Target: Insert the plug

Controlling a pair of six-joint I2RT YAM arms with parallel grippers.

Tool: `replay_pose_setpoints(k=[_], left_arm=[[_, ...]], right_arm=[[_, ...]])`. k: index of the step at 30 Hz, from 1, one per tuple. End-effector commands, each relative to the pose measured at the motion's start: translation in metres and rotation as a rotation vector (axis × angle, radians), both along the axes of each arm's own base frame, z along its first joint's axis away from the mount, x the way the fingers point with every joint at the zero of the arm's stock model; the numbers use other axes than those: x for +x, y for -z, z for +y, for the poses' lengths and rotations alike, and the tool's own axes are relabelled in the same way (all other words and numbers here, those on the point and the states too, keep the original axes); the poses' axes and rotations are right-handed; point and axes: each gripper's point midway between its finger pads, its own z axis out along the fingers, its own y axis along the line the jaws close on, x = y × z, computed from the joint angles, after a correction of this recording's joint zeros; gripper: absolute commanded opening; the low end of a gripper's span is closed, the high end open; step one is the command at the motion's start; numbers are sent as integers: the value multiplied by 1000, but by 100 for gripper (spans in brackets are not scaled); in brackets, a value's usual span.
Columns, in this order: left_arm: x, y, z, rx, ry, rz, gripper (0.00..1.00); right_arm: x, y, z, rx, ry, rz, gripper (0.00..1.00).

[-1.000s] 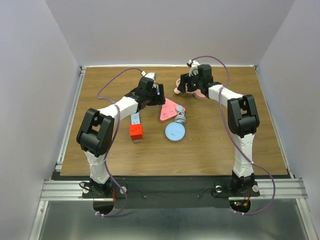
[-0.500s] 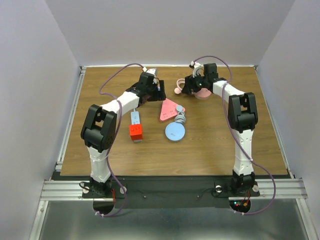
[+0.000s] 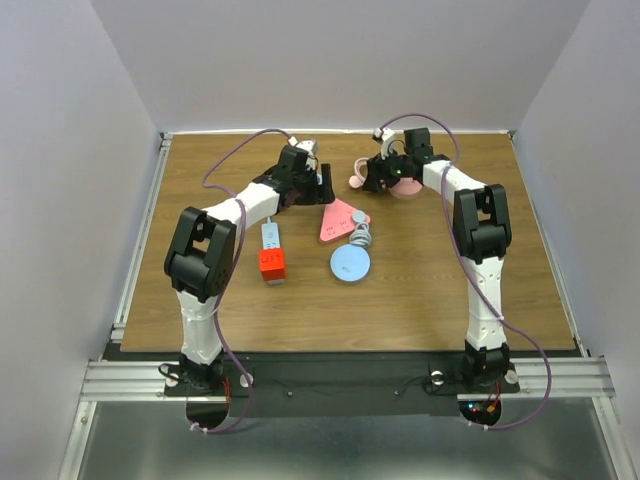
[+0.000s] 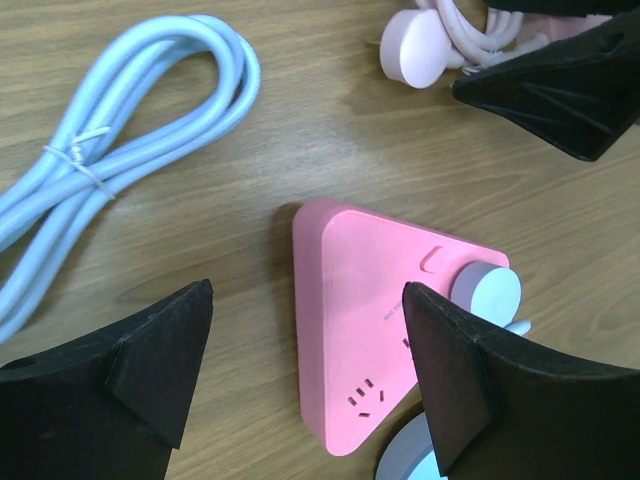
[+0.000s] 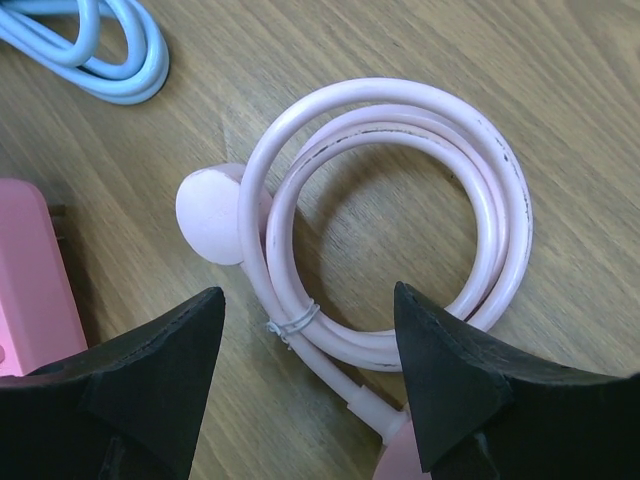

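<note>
A pink triangular socket block (image 3: 340, 220) lies mid-table, with a grey round plug (image 4: 487, 292) in one corner and an empty socket facing up. My left gripper (image 3: 318, 186) is open and hovers just above and behind the block; in the left wrist view (image 4: 310, 385) its fingers straddle the block (image 4: 380, 330). A pink round plug (image 5: 210, 215) on a coiled pink cable (image 5: 500, 200) lies on the wood at the back. My right gripper (image 3: 374, 176) is open and hovers over the coil near the plug, touching nothing.
A coiled light-blue cable (image 4: 130, 130) lies left of the pink plug. A light-blue round disc (image 3: 350, 264) sits in front of the socket block. A white power strip with a red end (image 3: 271, 252) lies to the left. Walls close in on three sides.
My left gripper has moved a little right, closer to the pink block. The right wrist has shifted slightly over the pink coil. Nothing was grasped.
</note>
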Motion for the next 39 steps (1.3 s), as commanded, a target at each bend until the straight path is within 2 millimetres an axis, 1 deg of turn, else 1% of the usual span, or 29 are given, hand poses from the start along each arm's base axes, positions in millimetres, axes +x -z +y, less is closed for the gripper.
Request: replay_pose_setpoints(k=[1, 2, 3, 4, 5, 6, 8, 9, 12, 13, 16, 20, 22, 23, 24, 25, 26, 27, 28, 29, 30, 31, 32, 33, 34, 35, 36, 37, 39], left_arm=[[4, -8, -15, -52, 69, -18, 89], [3, -3, -14, -46, 67, -8, 89], [1, 7, -14, -37, 69, 9, 89], [1, 9, -14, -35, 67, 15, 89], [1, 14, -14, -28, 65, 22, 89], [1, 20, -12, -19, 58, 33, 89], [0, 25, -12, -13, 57, 43, 89], [-1, 29, -13, -15, 62, 51, 89], [-4, 31, -19, -39, 82, 62, 89], [-6, 32, -20, -49, 86, 68, 89], [-11, 31, -28, -95, 117, 70, 86], [-18, 34, -36, -148, 143, 79, 76], [-25, 42, -37, -163, 156, 105, 67], [-26, 40, -40, -182, 164, 104, 65], [-31, 44, -41, -188, 170, 117, 63], [-30, 43, -42, -198, 175, 110, 58], [-32, 44, -43, -204, 176, 114, 55], [-34, 45, -44, -209, 181, 118, 51], [-35, 46, -44, -212, 181, 121, 43], [-37, 47, -44, -218, 186, 127, 38], [-39, 49, -45, -219, 188, 130, 33], [-41, 49, -45, -223, 189, 133, 21], [-40, 47, -46, -232, 192, 126, 15], [-41, 45, -46, -236, 192, 124, 10], [-44, 48, -44, -236, 190, 130, 0], [-44, 47, -45, -241, 190, 125, 0], [-44, 44, -45, -245, 188, 118, 0], [-45, 45, -43, -246, 182, 116, 0], [-45, 45, -36, -239, 138, 108, 0]], right_arm=[[-23, 27, 1, -83, -25, 82, 73], [-22, 28, 1, -99, -30, 74, 72], [-25, 31, 1, -113, -30, 84, 67], [-26, 32, 5, -122, -35, 81, 62], [-26, 33, 5, -129, -34, 80, 56], [-26, 34, 5, -135, -25, 86, 47], [-25, 31, 5, -134, -10, 88, 37], [-25, 29, 5, -129, 1, 94, 29], [-29, 22, 6, -115, 9, 101, 19], [-29, 19, 6, -113, 17, 103, 10], [-29, 11, 2, -118, 62, 107, 2], [-30, -10, -5, -120, 138, 101, 0], [-29, -30, -11, -117, 200, 82, 0], [-32, -32, -14, -112, 234, 99, 1], [-33, -37, -18, -119, 260, 94, 0], [-35, -57, -20, -107, 279, 67, 0], [-41, -57, -23, -109, 295, 80, 0], [-43, -65, -26, -105, 326, 76, 1], [-46, -72, -28, -100, 340, 70, 0], [-55, -82, -29, -90, 356, 67, 0], [-58, -88, -32, -87, 373, 63, 0], [-63, -91, -34, -84, 383, 64, 0], [-69, -109, -34, -67, 390, 38, 0], [-78, -103, -36, -72, 402, 59, 0], [-83, -108, -39, -72, 413, 53, 1], [-88, -110, -39, -70, 418, 52, 0], [-96, -121, -40, -55, 425, 41, 0], [-103, -115, -43, -65, 431, 51, 0], [-115, -120, -46, -49, 461, 59, 0]])
